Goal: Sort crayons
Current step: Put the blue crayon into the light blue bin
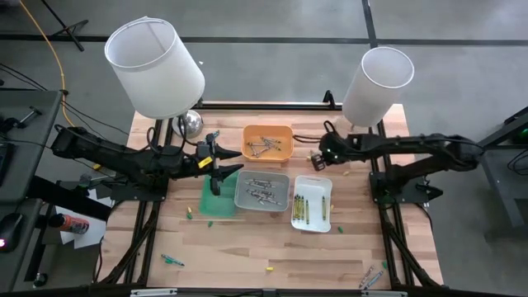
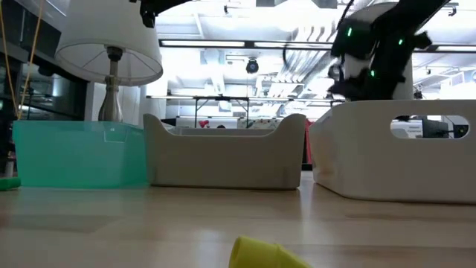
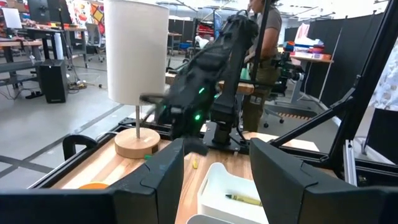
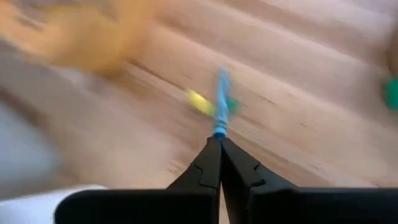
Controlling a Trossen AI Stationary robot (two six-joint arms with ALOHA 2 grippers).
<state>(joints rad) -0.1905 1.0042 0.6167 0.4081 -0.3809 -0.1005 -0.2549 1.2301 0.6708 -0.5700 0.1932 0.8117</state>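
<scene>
My right gripper (image 4: 217,138) is shut on a thin blue crayon (image 4: 221,102) that sticks out past its fingertips over the wooden tabletop. In the high view this gripper (image 1: 317,157) hangs between the orange tray (image 1: 266,142) and the white tray (image 1: 311,202). My left gripper (image 3: 214,168) stands open with nothing between its fingers, over the far end of the green tray (image 1: 216,196). The orange tray and the grey tray (image 1: 262,191) hold grey crayons. The white tray holds yellow and green crayons. My right gripper pinches the blue crayon by its near end (image 4: 218,132) between the two fingertips. The crayon runs on along the fingers, its free end pointing away from them. The fingers slant down from the table's right. The crayon appears clear of the tabletop.
Loose crayons lie on the table: a blue-green one (image 1: 172,260) near left, a yellow one (image 1: 268,267) at the near edge, blue ones (image 1: 373,275) near right. Two white lamps (image 1: 155,68) (image 1: 375,87) stand at the far corners. A person (image 3: 264,37) stands beyond the table.
</scene>
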